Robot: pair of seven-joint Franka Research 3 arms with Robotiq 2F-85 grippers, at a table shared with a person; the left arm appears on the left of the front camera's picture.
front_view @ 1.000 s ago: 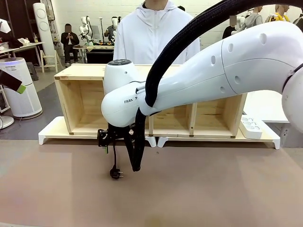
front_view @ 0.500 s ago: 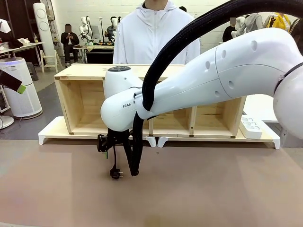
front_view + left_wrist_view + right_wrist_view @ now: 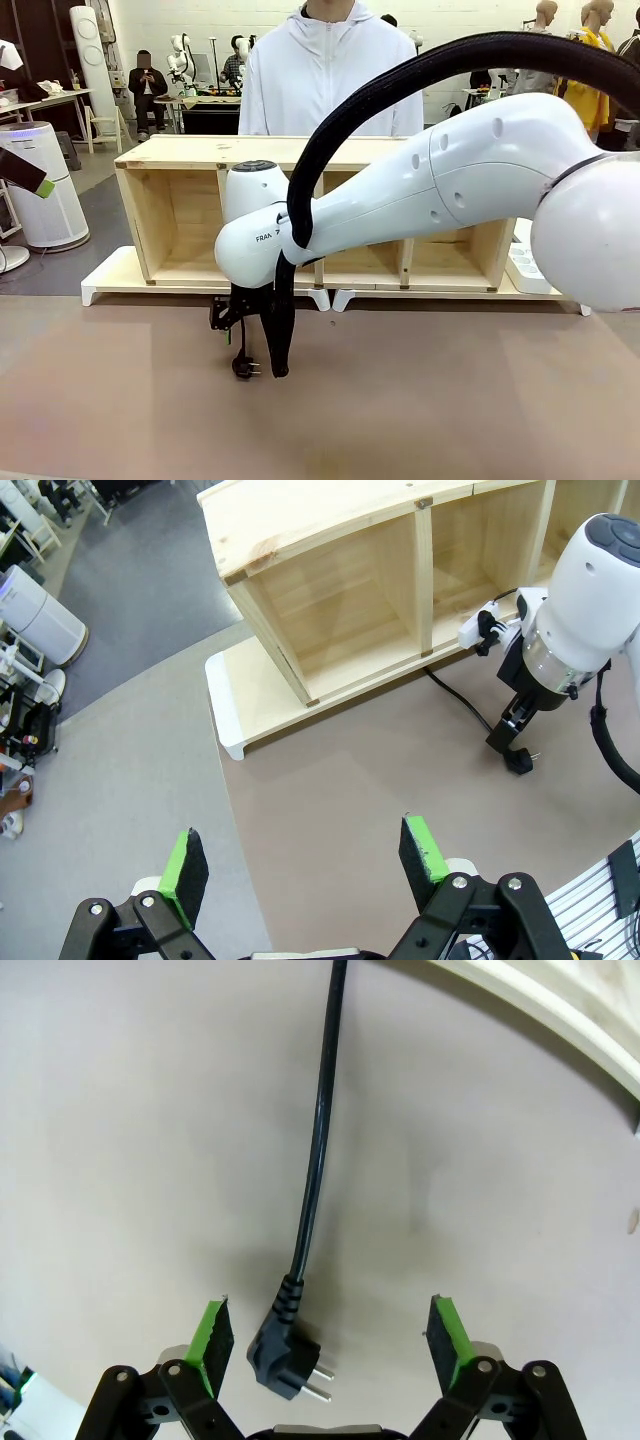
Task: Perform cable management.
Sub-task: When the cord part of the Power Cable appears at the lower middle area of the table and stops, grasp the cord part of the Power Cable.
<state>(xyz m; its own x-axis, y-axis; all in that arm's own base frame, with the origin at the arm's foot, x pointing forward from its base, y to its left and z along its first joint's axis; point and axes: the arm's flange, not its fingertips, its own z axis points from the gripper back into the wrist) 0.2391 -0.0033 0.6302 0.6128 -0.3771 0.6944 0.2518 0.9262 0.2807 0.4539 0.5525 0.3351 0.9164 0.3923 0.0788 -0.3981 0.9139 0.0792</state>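
Note:
The cable (image 3: 318, 1140), a thin black cord, runs across the brown tabletop from the shelf base and ends in a small two-pin plug (image 3: 285, 1355) lying flat. My right gripper (image 3: 330, 1332) hangs open just above the plug, which sits between its green pads (image 3: 213, 1333), closer to one of them. In the front view the right gripper (image 3: 238, 345) points down over the plug (image 3: 244, 368). My left gripper (image 3: 303, 860) is open and holds nothing, high over the table's near left, far from the cable (image 3: 462, 698).
A wooden shelf unit (image 3: 170, 215) lies on its side on white base boards (image 3: 110, 280) across the table's far half. A white power strip (image 3: 528, 268) rests at its right end. A person in a white hoodie (image 3: 330, 80) stands behind it.
My right arm has come down a little, bringing its gripper closer to the plug. The plug and cable have not moved.

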